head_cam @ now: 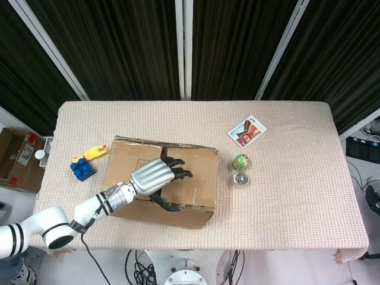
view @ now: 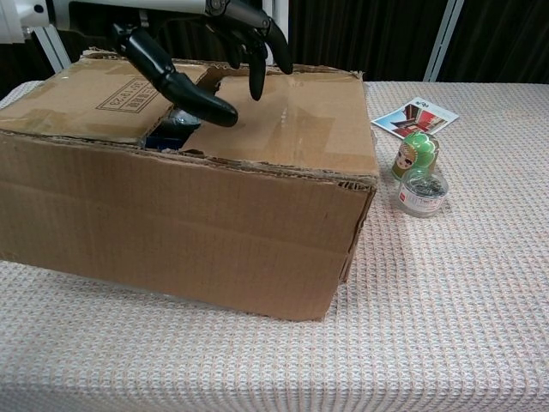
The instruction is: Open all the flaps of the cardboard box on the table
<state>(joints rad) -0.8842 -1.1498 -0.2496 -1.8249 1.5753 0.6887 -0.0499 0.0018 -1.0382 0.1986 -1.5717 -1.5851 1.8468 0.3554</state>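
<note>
Left hand (head_cam: 155, 177), fingers spread and holding nothing, poised above the gap between closed top flaps of cardboard box (head_cam: 193, 172) directly beneath; small jar (head_cam: 240, 179) off to its right

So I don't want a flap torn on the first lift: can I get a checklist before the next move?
1. Left hand over the gap between the flaps: ok.
2. Fingers apart, holding nothing: ok.
3. Fingertips hooked under a flap edge: cannot tell.
4. Cardboard box flaps lying down, none lifted: ok.
5. Small jars apart from the box: ok.
6. Right hand ready: cannot tell, in neither view.
</note>
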